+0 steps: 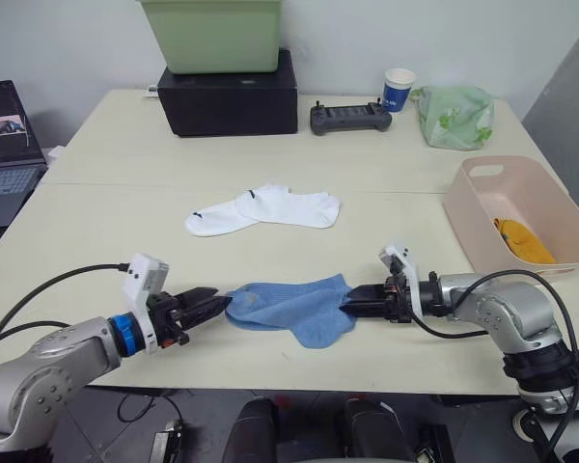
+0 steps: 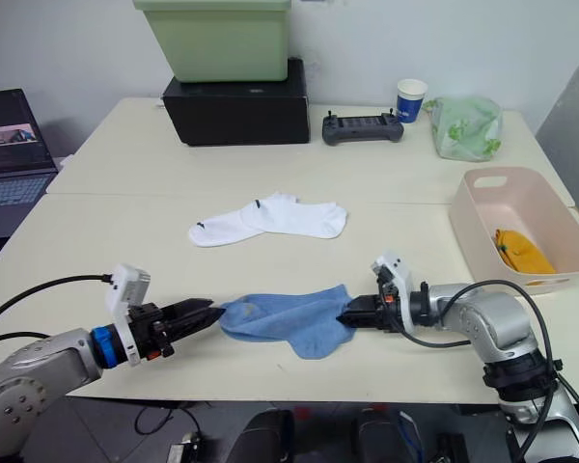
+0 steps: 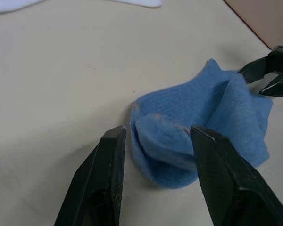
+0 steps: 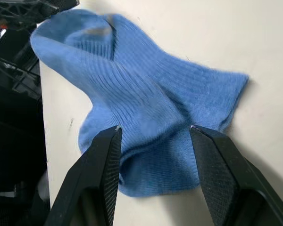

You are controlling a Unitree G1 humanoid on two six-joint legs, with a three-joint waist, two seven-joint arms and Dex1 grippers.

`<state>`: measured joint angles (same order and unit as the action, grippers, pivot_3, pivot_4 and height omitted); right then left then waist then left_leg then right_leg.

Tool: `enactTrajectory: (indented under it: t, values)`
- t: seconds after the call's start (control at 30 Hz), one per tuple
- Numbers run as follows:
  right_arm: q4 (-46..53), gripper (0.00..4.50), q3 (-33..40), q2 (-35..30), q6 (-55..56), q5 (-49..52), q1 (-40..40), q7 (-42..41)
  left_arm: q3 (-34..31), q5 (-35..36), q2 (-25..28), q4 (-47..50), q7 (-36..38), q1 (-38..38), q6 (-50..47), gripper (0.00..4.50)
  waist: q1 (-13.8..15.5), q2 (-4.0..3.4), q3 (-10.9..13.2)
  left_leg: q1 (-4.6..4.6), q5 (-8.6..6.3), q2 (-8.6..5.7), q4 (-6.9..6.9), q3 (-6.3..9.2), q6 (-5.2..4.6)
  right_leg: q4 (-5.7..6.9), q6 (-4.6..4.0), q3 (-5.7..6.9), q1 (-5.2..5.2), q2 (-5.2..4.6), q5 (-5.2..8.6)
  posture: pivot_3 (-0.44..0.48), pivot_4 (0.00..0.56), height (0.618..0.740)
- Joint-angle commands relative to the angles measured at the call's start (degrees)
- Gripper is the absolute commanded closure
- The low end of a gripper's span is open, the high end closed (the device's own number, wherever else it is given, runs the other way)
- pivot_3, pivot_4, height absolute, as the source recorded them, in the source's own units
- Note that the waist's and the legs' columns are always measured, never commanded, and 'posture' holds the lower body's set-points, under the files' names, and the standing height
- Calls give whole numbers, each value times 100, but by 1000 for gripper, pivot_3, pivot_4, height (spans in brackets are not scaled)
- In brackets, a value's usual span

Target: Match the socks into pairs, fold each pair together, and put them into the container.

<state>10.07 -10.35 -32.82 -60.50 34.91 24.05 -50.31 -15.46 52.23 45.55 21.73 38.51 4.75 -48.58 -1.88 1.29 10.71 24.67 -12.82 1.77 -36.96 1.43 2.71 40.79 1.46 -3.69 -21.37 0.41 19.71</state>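
Across the cream table point(image 1: 96, 222), I see the pink tub point(image 1: 482, 217) at right holding one bundle of orange socks point(image 1: 524, 241). White socks point(image 1: 265, 209) lie mid-table; my left gripper point(image 1: 215, 305) and right gripper point(image 1: 352, 302), fingers parted, bracket the near blue socks point(image 1: 294, 309).

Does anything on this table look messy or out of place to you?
Nothing is spilled or broken. The blue socks lie rumpled between the two grippers, and the white socks overlap loosely. One orange bundle already sits in the pink tub.

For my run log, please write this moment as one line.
blue socks: on table, between grippers | left gripper: open at toe end | right gripper: open at cuff end | container: holds orange socks
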Motion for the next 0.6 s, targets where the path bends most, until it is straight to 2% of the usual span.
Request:
enactTrajectory:
  t: [0.03,0.13,0.27,0.37,0.5,0.6]
  values:
    - [32,2044,-53,96,68,-67,164,72,12,-85,96,33,220,-71,2,2444,-14,0,0,0,0,4,0,0,0,1,0,-2,-1,0,0,0,150,740]
    - [-25,2044,-55,161,63,-138,230,189,56,-180,106,45,350,-94,8,3121,-17,0,0,-2,0,10,3,6,0,6,-1,1,-3,6,0,0,150,740]
    - [136,2044,85,131,-36,25,311,99,13,-170,81,88,426,-108,-28,4467,-3,0,0,-2,0,5,1,5,0,6,0,0,-1,3,0,0,150,740]
    - [334,2044,145,268,-170,254,366,106,-52,-140,55,153,427,-48,-45,4491,-3,0,0,-2,0,4,1,4,0,6,0,0,-1,0,0,0,150,740]
    - [460,2967,220,345,-330,475,399,144,-145,-86,21,249,390,3,-63,4500,-10,0,0,-2,0,8,2,7,0,7,-1,2,-2,2,0,0,150,740]
    - [588,4122,309,290,-471,650,422,131,-352,92,-34,338,303,36,-138,4500,-4,0,0,-1,0,7,2,7,0,6,0,2,-1,1,0,0,150,740]
